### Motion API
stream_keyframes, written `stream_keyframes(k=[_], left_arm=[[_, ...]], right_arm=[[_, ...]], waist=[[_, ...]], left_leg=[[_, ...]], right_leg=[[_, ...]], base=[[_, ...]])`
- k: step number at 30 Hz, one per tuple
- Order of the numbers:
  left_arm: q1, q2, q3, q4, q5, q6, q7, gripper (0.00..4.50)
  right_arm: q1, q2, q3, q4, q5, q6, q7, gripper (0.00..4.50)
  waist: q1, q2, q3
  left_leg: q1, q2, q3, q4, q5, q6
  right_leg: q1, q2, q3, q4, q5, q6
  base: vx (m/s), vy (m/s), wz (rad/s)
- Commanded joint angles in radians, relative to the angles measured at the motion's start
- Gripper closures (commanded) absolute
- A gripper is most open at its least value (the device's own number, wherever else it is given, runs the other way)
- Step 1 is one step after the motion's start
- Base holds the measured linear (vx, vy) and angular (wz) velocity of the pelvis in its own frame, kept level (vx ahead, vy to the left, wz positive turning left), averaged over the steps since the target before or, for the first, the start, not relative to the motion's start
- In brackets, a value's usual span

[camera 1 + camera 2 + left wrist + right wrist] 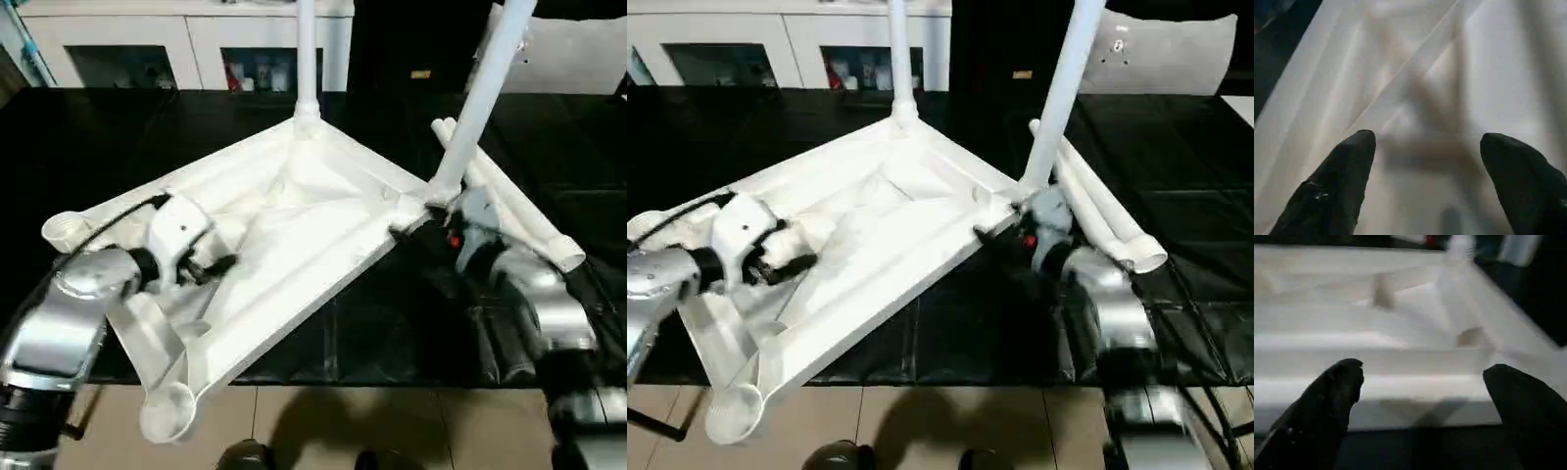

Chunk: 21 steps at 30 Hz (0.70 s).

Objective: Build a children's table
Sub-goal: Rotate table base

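**Both grippers spread at the upturned table**

The left gripper (1422, 147), its black fingers (1347, 161) wide apart and holding nothing, hovers over the ribbed underside of the white plastic rectangular table top (294, 220), left of centre. The right gripper (1422, 382), equally spread, faces the top's right edge. Two tapered white legs (306, 59) stand in the far and right sockets; two loose legs (519, 220) lie on the black mat (98, 137), right.

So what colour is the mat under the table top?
Black mat, clearest in the left eye view.
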Motion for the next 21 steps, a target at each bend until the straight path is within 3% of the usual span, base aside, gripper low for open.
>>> stream_keyframes(k=[1, 6, 7, 11, 17, 21], left_arm=[[-0.013, 0.015, -0.018, 0.012, 0.037, 0.025, 0.022, 1.01], [-0.044, 0.014, -0.053, 0.08, 0.078, -0.009, 0.051, 1.5], [-0.051, 0.01, -0.061, 0.094, 0.082, -0.02, 0.052, 1.5], [-0.085, -0.009, -0.105, 0.177, 0.109, -0.058, 0.059, 1.89], [-0.137, -0.01, -0.182, 0.298, 0.162, -0.102, 0.036, 2.34], [-0.146, -0.007, -0.211, 0.301, 0.126, -0.117, -0.059, 2.52]], right_arm=[[0.024, -0.022, 0.013, -0.083, -0.022, 0.066, -0.01, 0.0], [0.071, -0.038, 0.029, -0.167, -0.062, 0.162, -0.05, 0.0], [0.073, -0.037, 0.031, -0.172, -0.066, 0.176, -0.06, 0.0], [0.082, -0.035, 0.055, -0.203, -0.091, 0.252, -0.107, 0.0], [0.062, 0.013, 0.085, -0.152, -0.124, 0.264, -0.134, 0.0], [0.03, 0.049, 0.1, -0.088, -0.137, 0.244, -0.154, 0.0]], waist=[[0.002, 0.004, -0.077], [0.006, 0.003, -0.076], [0.005, -0.004, -0.078], [0.008, 0.001, -0.08], [0.01, 0.004, -0.086], [0.01, 0.007, -0.087]], left_leg=[[0.02, 0.052, -0.026, -0.075, -0.225, 0.045], [0.021, 0.051, -0.027, -0.075, -0.235, 0.033], [0.021, 0.049, -0.025, -0.074, -0.231, 0.034], [0.018, 0.051, -0.027, -0.073, -0.207, 0.031], [0.02, 0.05, -0.027, -0.072, -0.205, 0.023], [0.021, 0.054, -0.028, -0.072, -0.208, 0.014]], right_leg=[[0.05, -0.082, 0.052, -0.082, -0.343, -0.163], [0.049, -0.085, 0.055, -0.087, -0.364, -0.151], [0.049, -0.084, 0.055, -0.087, -0.366, -0.147], [0.051, -0.086, 0.055, -0.083, -0.335, -0.152], [0.051, -0.088, 0.056, -0.081, -0.308, -0.154], [0.053, -0.094, 0.057, -0.079, -0.289, -0.177]], base=[[0.0, 0.0, 0.0], [0.0, 0.0, 0.0], [0.0, 0.0, 0.0], [0.0, 0.0, 0.0], [0.0, 0.0, 0.0], [0.0, 0.0, 0.0]])
